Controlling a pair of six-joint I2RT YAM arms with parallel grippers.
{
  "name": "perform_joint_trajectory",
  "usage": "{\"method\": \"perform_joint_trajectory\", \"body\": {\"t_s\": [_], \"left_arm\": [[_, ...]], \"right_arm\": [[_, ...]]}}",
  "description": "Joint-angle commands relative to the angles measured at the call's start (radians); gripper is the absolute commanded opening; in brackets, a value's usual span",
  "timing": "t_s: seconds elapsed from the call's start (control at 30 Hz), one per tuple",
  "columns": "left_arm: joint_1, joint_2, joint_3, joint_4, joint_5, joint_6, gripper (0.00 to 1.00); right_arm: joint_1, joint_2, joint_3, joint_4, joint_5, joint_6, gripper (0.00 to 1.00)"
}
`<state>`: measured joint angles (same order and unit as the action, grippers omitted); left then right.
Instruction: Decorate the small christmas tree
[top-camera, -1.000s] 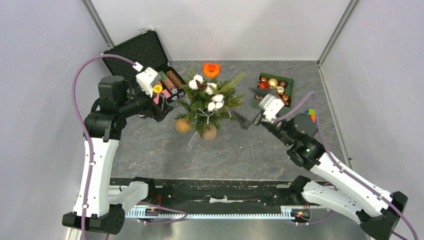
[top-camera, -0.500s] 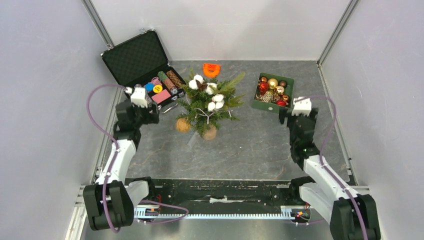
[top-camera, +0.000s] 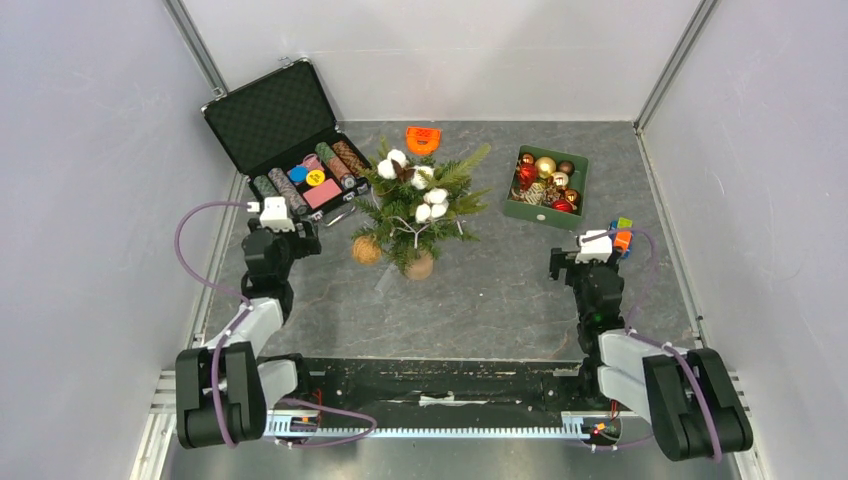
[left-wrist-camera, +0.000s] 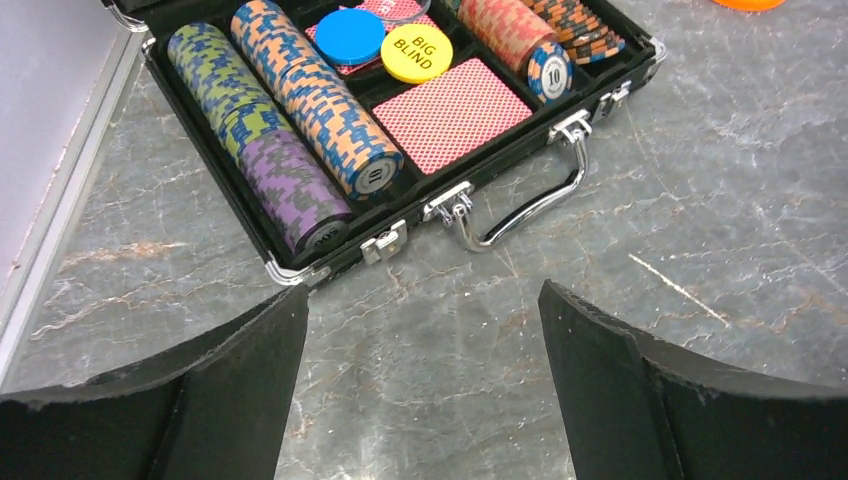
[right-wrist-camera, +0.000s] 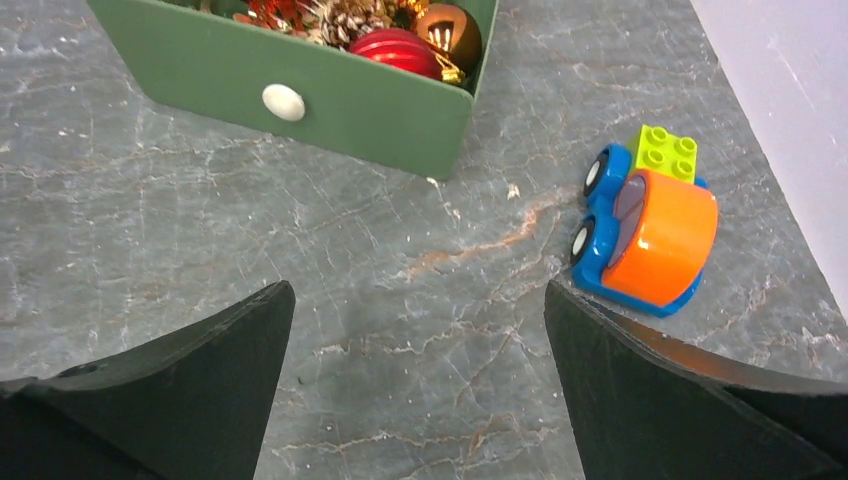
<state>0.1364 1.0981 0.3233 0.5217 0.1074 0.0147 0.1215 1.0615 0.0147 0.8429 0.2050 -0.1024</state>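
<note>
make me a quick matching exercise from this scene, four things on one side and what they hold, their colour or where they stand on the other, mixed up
Column one:
1. small christmas tree
2. open briefcase
3. green box
4. toy car

Column two:
a. holds poker chips
b. blue and orange
c. stands between the two containers
d. holds baubles

Pairs: 1-c, 2-a, 3-d, 4-b
</note>
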Motion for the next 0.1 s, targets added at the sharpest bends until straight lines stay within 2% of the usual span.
{"method": "perform_joint_trajectory", "body": {"t_s": [0.0,0.07], "left_arm": [[0.001,0.044,-0.026,0.197,0.023,-0.101,0.91],[0.002,0.057,-0.034,0.215,0.001,-0.126,0.91]], "right_arm": [[-0.004,0.035,-0.010,0.188,-0.027,-0.029,0.98],[-0.006,0.058,-0.055,0.237,0.006,-0.042,0.98]]}}
